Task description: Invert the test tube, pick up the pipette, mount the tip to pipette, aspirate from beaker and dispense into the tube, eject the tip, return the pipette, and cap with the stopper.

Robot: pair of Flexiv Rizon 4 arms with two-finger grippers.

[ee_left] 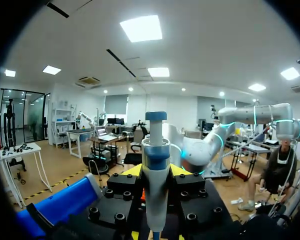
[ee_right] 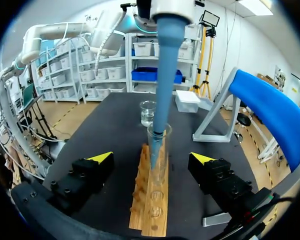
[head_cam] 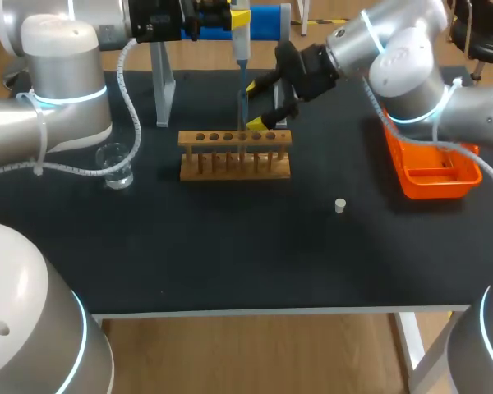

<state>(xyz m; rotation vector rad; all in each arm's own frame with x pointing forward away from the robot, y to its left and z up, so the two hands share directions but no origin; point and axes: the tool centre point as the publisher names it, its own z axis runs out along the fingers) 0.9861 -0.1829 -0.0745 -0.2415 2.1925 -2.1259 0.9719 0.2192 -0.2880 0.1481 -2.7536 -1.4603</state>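
Observation:
My left gripper [ee_left: 156, 172] is shut on the pipette [ee_left: 155, 165], holding it upright above the wooden rack [head_cam: 234, 156]. Its blue tip [ee_right: 162, 75] reaches down into the mouth of the clear test tube [ee_right: 158, 160], which stands upright in the rack [ee_right: 152, 205]. My right gripper [ee_right: 151, 158] is open, one finger on each side of the tube and both clear of it. From above, the pipette [head_cam: 241, 41] hangs over the tube [head_cam: 243, 123] with the right gripper [head_cam: 256, 104] behind the rack. A glass beaker [head_cam: 115, 164] stands left of the rack; the small white stopper [head_cam: 340, 205] lies to its right.
An orange tray [head_cam: 431, 172] sits at the table's right edge under my right arm. The blue-topped pipette stand [head_cam: 259, 20] with its grey frame [head_cam: 160, 82] stands behind the rack. A white box [ee_right: 187, 100] lies beyond the beaker [ee_right: 147, 112].

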